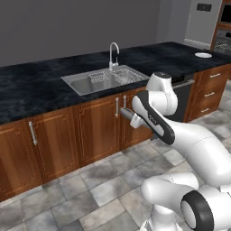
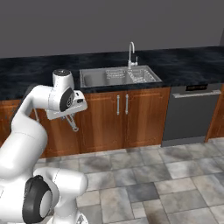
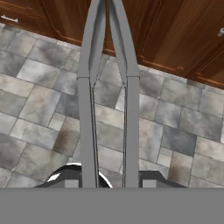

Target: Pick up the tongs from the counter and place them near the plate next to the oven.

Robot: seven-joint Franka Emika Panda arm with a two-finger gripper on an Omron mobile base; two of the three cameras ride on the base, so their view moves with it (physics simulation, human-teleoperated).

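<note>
The end effector (image 2: 73, 124) is clamped narrow on the tongs (image 3: 107, 87), whose two grey arms run toward twelve o'clock in the hand view, hanging over the tiled floor (image 3: 39, 109) in front of the brown cabinets (image 2: 122, 118), probably for carrying. The black marble table (image 1: 40, 85) holds the sink (image 1: 106, 79). The plate (image 1: 203, 55) waits near two o'clock in the left base view, beside the oven (image 1: 222, 40).

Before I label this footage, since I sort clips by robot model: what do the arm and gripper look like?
The arm is glossy white, built of rounded, bulbous links with black bands and black discs at the joints. A dark cap tops one joint. The gripper sits on a white, boxy hand, with slim grey fingers. No cables are visible.
</note>
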